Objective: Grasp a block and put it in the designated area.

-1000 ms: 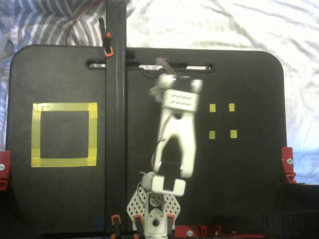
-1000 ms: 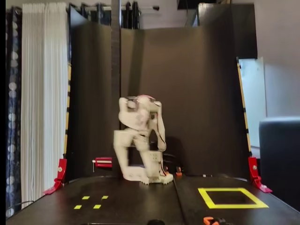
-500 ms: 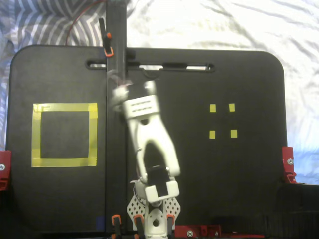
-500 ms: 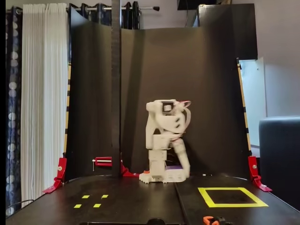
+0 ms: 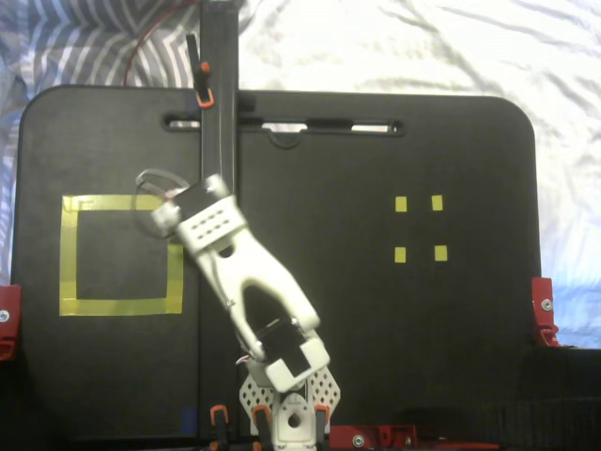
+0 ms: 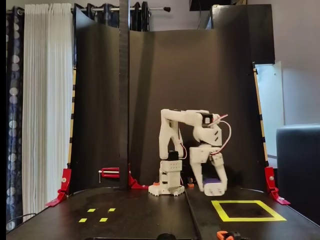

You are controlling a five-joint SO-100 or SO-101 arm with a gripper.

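Seen from above, the designated area (image 5: pixel 121 254) is lying on the black worktop (image 5: pixel 376 319) with the claw (image 5: pixel 161 209) hanging over its upper right corner, while in the side-on fixed view the claw (image 6: pixel 214 186) is gripping the block (image 6: pixel 211 180), four small yellow markers (image 5: pixel 419 228) sitting well apart to the left.

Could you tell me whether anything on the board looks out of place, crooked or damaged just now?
Nothing stands out. The yellow-taped square and the four small markers lie flat and straight, and nothing is spilled. The bluish block seems held in the arm's jaws, close to the square.
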